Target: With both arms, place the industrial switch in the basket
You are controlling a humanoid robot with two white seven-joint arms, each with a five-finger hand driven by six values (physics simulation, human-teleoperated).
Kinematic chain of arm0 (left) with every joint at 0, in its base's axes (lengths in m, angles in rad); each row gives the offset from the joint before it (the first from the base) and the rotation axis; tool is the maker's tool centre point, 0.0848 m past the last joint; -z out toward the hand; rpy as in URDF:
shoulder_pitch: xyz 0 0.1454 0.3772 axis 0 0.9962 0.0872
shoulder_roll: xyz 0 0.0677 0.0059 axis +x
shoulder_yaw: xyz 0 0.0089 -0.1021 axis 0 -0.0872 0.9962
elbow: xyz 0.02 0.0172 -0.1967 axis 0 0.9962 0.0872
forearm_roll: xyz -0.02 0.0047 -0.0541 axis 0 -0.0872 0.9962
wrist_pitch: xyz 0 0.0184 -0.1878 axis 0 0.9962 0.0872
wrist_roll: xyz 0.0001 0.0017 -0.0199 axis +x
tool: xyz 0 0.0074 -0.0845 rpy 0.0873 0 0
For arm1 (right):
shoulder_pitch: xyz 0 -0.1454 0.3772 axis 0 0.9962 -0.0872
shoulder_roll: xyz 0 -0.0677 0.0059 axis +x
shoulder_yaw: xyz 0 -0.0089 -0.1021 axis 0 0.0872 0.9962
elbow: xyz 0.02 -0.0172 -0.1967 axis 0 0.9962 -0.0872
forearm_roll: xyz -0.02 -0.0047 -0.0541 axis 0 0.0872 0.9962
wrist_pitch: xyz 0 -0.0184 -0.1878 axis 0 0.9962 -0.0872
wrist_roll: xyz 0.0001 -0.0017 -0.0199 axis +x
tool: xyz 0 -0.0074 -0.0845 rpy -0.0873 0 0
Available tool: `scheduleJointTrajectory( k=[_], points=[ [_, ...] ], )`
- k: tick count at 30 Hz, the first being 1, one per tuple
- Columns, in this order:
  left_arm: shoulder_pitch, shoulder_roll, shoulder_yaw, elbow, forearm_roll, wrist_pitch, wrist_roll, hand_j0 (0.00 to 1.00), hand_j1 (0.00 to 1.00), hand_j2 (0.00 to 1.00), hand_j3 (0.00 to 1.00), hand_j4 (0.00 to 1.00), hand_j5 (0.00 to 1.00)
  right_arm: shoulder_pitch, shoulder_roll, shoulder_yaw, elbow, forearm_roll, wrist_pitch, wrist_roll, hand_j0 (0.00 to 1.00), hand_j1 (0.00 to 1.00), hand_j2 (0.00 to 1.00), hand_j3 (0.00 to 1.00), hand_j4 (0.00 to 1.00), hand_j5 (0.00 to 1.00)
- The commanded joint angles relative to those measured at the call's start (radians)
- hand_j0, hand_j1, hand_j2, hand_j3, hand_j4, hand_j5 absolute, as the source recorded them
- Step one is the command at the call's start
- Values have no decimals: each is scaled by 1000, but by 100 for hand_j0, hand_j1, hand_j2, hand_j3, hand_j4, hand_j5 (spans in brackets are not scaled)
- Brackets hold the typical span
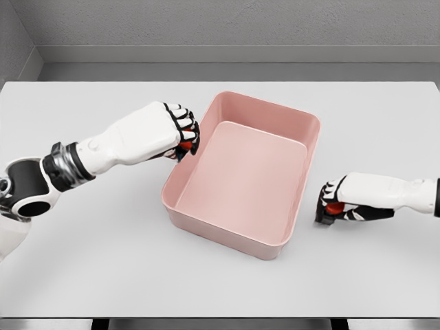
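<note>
Perhaps lab: bare grey walls

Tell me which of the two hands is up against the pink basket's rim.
The left hand: it sits at the left side of the basket rim, fingers curled on something red. The right hand rests on the table, apart from the basket's right wall.

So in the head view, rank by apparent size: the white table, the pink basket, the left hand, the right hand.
1. White table
2. Pink rectangular basket
3. Left hand and right hand: alike, not ranked; each is curled over something red.
</note>
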Motion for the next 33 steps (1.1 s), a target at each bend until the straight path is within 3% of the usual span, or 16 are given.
scheduleJointTrajectory(
  k=[1,10,13,17,22,23,25,28,32,33],
  points=[
    [-2,-22,-8,2,-1,1,-14,28,28,28,28,28,28,0,-4,-15,4,-9,2,0,48,48,48,48,48,48],
    [-35,-116,-59,32,-30,1,-37,28,28,28,28,28,28,0,-37,-78,12,-6,2,20,48,48,48,48,48,48],
    [-37,-159,-71,69,-41,1,-33,28,28,28,28,28,28,0,-63,-95,12,-6,2,20,47,47,47,47,47,47],
    [-97,-222,-134,177,-42,1,-36,28,28,28,28,28,28,-37,-77,-121,6,-6,2,20,47,47,47,47,47,47],
    [-98,-248,-168,204,-44,1,-34,28,28,28,28,28,28,-63,-77,-121,3,-6,2,19,46,46,46,46,46,46],
    [-98,-246,-169,203,-42,1,-31,34,34,34,34,34,34,-64,-77,-121,1,-6,2,19,46,46,46,46,46,46],
    [-101,-246,-168,192,-36,1,-27,60,60,60,60,60,60,-72,-77,-121,0,-6,2,19,45,45,45,45,45,45],
    [-106,-240,-166,186,-30,1,-25,71,71,71,71,71,71,-81,-77,-121,-3,-6,2,19,45,45,45,45,45,45],
    [-103,-234,-162,175,-25,1,-25,71,71,71,71,71,71,-101,-77,-122,-6,-7,2,19,45,45,45,45,45,45],
    [-101,-231,-162,169,-24,1,-27,78,78,78,78,78,78,-101,-77,-121,-6,-7,2,19,45,45,45,45,45,45]
  ],
)
